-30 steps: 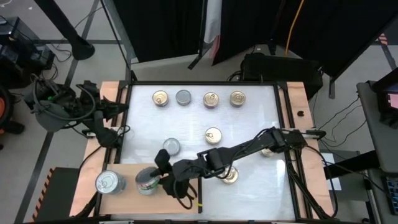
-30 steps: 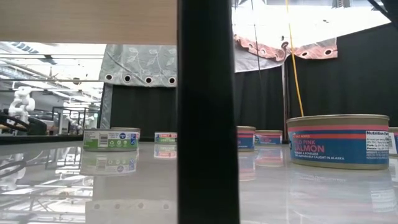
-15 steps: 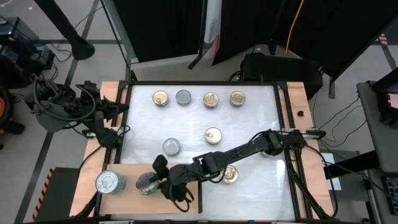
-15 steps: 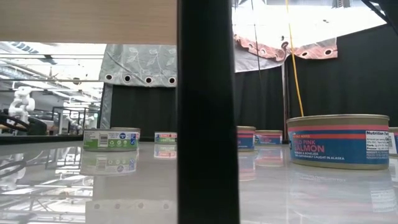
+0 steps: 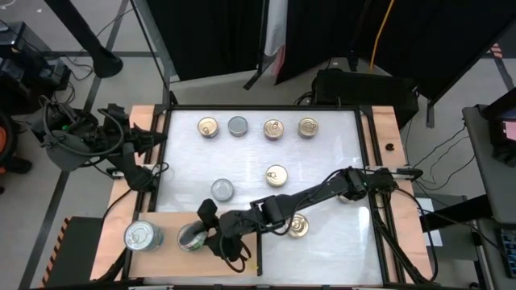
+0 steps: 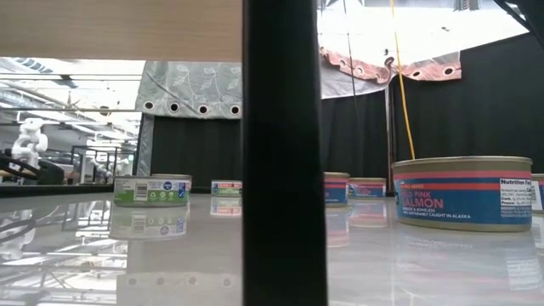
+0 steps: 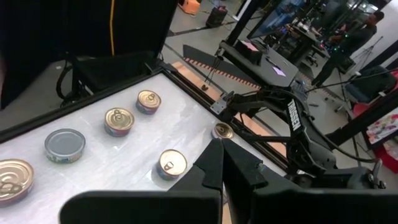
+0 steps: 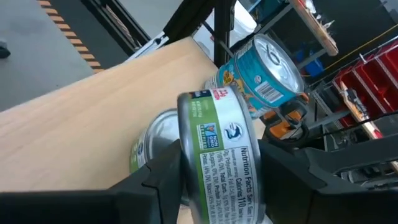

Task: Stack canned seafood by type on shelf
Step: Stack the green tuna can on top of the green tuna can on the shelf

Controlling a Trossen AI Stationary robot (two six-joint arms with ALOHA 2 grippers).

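Observation:
My right gripper (image 5: 211,234) reaches over the wooden shelf board (image 5: 165,256) at the table's near-left corner and is part open around a green-labelled tin (image 8: 221,146). Just beyond it, a second green-labelled tin with a silver lid (image 8: 148,151) rests on the board, and a blue-labelled silver-lidded tin (image 5: 139,236) stands to its left. Other tins stand on the white table: a far row of several (image 5: 238,126), a gold one (image 5: 276,175), a silver one (image 5: 222,189) and a gold one (image 5: 297,227). My left gripper (image 7: 221,163) waits shut by the table's left edge. My right gripper pinches the green-labelled tin between its two fingers (image 8: 163,177), one on each side, with the label wall (image 8: 239,162) facing the wrist camera. The tin is tipped on edge and lifted over the board. Whether it touches the tin beyond it, I cannot tell.
In the low view a dark upright post (image 6: 285,153) fills the middle, with a salmon tin (image 6: 463,192) close on the right and a green tin (image 6: 151,189) farther left. My right arm lies slantwise across the table's near half (image 5: 322,193).
My right gripper has carried the green-labelled tin a little toward the table's near edge over the board, then nearly stopped. The other tins have stayed in place.

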